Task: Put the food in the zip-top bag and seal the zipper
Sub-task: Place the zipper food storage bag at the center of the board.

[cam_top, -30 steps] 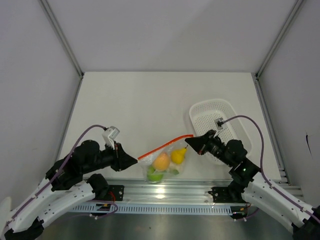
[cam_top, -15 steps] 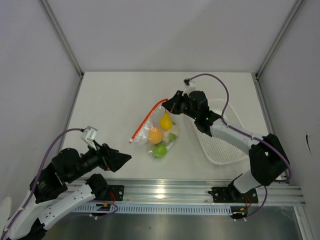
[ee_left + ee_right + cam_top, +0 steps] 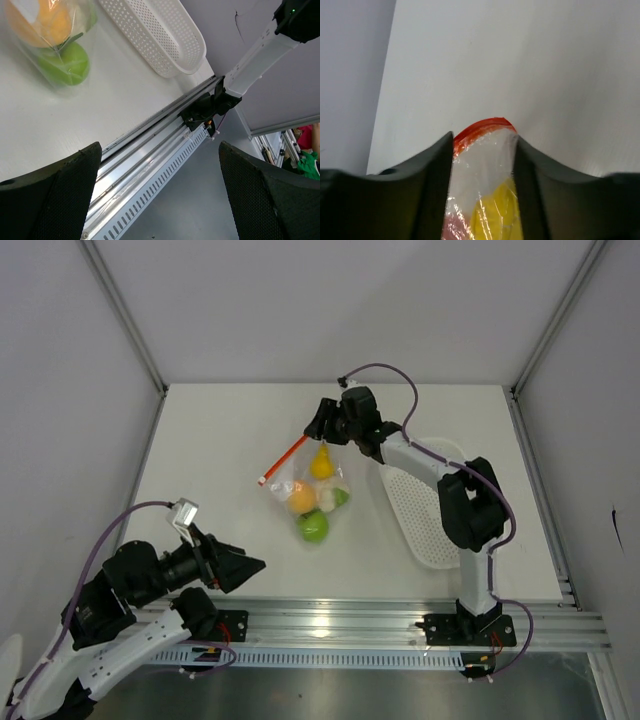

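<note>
The zip-top bag (image 3: 308, 490) lies mid-table with the food inside: yellow pear (image 3: 322, 462), orange fruit (image 3: 301, 498), green apple (image 3: 313, 526), plus a whitish and a green piece. Its red zipper (image 3: 283, 460) runs along the upper-left edge. My right gripper (image 3: 322, 430) is at the bag's top corner. In the right wrist view its fingers stand apart with the zipper (image 3: 482, 127) and pear (image 3: 497, 215) between them, so the right gripper (image 3: 483, 142) is open. My left gripper (image 3: 250, 565) is open near the front rail, away from the bag. The left gripper (image 3: 160, 150) holds nothing; the apple (image 3: 67, 62) shows beyond it.
A white perforated basket (image 3: 420, 525) lies right of the bag, partly under my right arm; in the left wrist view the basket (image 3: 165, 40) shows past the bag. A metal rail (image 3: 330, 625) runs along the table's near edge.
My right gripper carried the bag from the near edge toward the table's middle back, then its jaws parted. My left gripper let go, opened wide and drew back to the near left.
</note>
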Available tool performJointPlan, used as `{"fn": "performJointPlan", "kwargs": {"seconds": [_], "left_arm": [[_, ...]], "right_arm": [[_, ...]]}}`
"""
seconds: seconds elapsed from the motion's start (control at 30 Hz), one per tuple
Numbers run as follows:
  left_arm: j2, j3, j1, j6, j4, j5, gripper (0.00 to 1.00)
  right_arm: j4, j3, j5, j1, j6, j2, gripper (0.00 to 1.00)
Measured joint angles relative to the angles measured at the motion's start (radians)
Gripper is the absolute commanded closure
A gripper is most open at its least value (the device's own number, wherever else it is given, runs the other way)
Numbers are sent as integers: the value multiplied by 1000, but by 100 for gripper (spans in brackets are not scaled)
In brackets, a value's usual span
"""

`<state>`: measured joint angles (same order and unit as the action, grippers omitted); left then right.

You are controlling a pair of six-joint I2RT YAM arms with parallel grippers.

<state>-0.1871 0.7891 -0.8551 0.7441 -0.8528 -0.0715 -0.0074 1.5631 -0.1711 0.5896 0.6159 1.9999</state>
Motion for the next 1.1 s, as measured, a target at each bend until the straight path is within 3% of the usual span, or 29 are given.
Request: {"fn": "performJointPlan", "kwargs": {"seconds": [0.03,0.1,0.33,0.63,0.73,0.93,1.1], "left_arm": [[0,0,0,0,1,-3,0],[0,0,0,1,2,-10,1],[0,-10,0,27,-5,1,1],[-36,-74,0,42,58,-13,1],[-66,-88,0,42,89,-22,0],[-84,-109,0,42,135,-49,1],[-68,-109,0,42,144,-66,1]], "right_arm": [[-24,19,3,6,-8,13,19],[-60,42,19,21,-27,26,1],[-209,28,188,75,-119,-61,1],[-268,-309,366,71,-158,-555,1],[-270,-409,365,62,-158,-646,1],[-267,-556,357,89,-157,-636,1],[-256,-508,367,174,-161,-455,1]]}}
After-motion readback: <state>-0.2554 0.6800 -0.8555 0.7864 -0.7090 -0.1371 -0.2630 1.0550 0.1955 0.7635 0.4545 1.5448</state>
